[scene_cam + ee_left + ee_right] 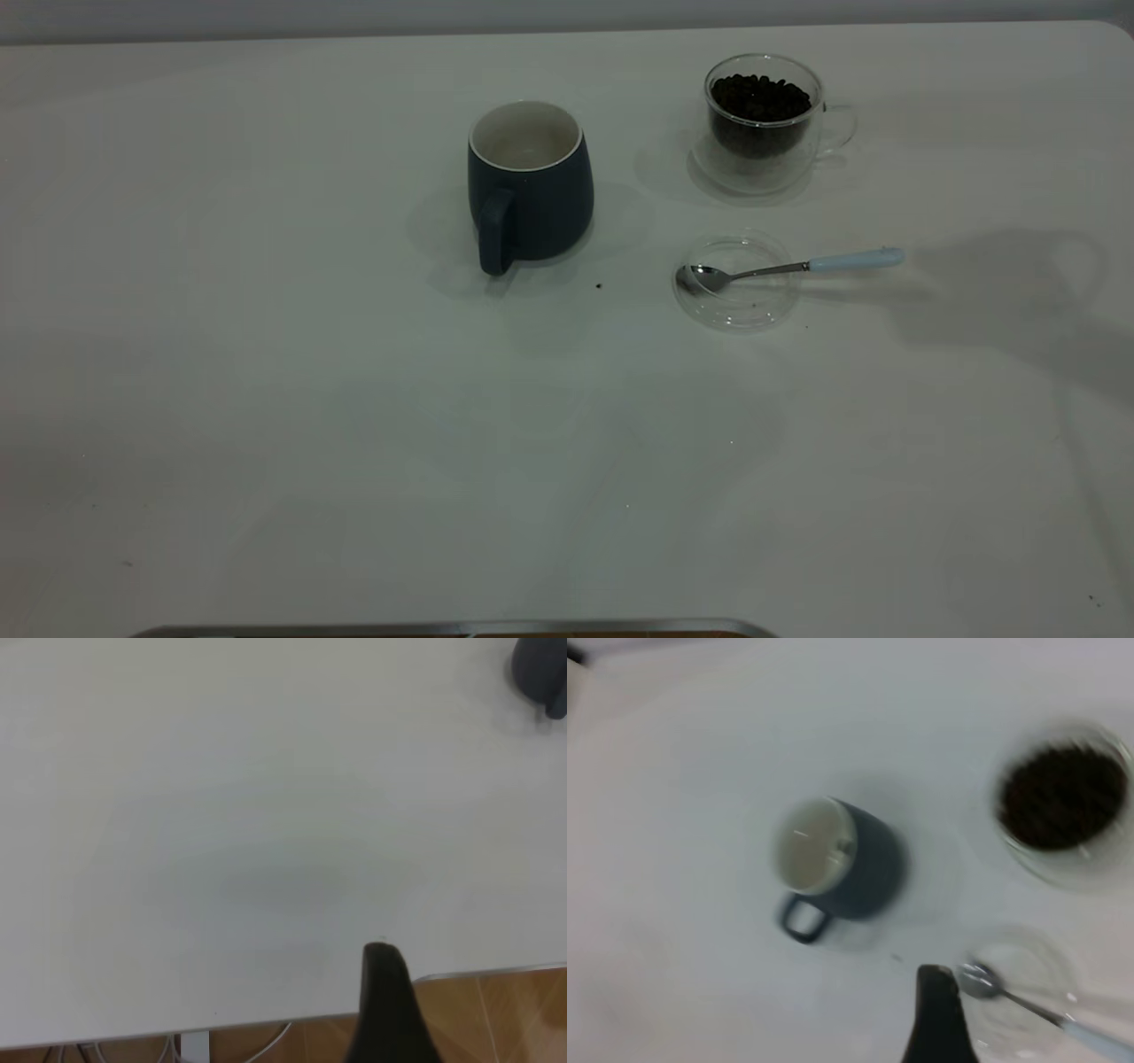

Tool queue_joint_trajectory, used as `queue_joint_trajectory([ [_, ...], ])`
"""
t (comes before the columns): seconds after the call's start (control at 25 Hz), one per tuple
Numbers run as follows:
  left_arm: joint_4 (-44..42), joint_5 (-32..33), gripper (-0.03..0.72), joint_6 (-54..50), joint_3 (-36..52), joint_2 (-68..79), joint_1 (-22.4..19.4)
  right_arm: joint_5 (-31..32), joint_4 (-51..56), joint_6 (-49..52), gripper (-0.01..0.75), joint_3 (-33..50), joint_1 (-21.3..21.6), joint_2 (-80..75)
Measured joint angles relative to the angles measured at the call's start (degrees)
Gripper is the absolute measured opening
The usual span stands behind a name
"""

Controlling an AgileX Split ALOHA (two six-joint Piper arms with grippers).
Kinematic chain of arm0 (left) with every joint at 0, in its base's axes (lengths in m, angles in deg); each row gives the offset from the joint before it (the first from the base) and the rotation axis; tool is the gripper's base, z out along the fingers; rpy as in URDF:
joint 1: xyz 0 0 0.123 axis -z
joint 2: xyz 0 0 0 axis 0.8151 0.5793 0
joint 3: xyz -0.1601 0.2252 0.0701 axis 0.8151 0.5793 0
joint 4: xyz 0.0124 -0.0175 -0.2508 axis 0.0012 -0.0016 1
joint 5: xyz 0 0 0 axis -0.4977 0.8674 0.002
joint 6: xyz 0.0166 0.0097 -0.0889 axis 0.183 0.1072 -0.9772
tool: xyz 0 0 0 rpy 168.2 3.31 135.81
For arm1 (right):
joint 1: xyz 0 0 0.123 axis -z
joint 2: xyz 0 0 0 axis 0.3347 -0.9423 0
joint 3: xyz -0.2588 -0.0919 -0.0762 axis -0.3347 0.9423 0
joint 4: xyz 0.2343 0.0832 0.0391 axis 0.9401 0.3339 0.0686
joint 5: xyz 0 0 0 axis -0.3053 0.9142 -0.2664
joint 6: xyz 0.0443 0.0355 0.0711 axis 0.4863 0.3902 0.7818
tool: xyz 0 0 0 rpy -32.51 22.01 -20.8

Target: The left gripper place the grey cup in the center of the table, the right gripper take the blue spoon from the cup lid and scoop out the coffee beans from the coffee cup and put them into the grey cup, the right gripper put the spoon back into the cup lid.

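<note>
1. A metal edge (452,628) runs along the near side of the table (266,425), at about 6 o'clock in the exterior view; the broad near half of the white top carries only a few dark specks.
2. The lid (735,282), a shallow clear glass disc, lies at about 3 o'clock from the table's middle. The spoon (788,268) rests across it: its shiny bowl sits inside the lid and its pale blue handle sticks out past the rim toward 3 o'clock.
3. A single dark speck (599,286) lies on the table between the lid and the mug.
4. The mug (529,184) stands upright near the middle, at roughly 12 o'clock, its handle turned toward the near side and its white inside showing.
5. The glass cup (764,120) stands farthest back, at about 1 o'clock, just beyond the lid. It holds a heap of coffee beans (760,97), and its clear handle points to 3 o'clock.
6. The right pincer (937,1019) hangs above the table beside the spoon's bowl; only one black finger shows, so I cannot tell its opening.
7. The left pincer (386,1005) hangs over the table's edge, well away from the mug; again I cannot tell its opening.
</note>
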Motion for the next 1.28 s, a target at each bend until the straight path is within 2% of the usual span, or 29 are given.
queue_joint_trajectory([
  [0.16, 0.0, 0.0, 0.567, 0.0, 0.0, 0.0, 0.0, 3.6, -7.5, 9.7, 0.592, 0.1, 0.0, 13.1],
  [0.44, 0.0, 0.0, 0.567, 0.0, 0.0, 0.0, 0.0, 9.3, -26.6, 30.2, 0.592, 1.5, 0.0, 31.5],
  [0.76, 0.0, 0.0, 0.567, -0.1, 0.0, 0.0, 0.0, 10.0, -39.1, 34.8, 0.592, 9.5, 0.0, 46.4],
  [1.04, 0.0, 0.0, 0.567, -0.1, 0.0, 0.0, 0.0, 21.0, -53.4, 41.5, 0.592, 9.9, 0.0, 54.7],
  [1.28, 0.0, 0.0, 0.567, -0.1, 0.0, 0.0, 0.0, 24.6, -58.6, 51.9, 0.592, 10.4, -1.1, 59.5],
])
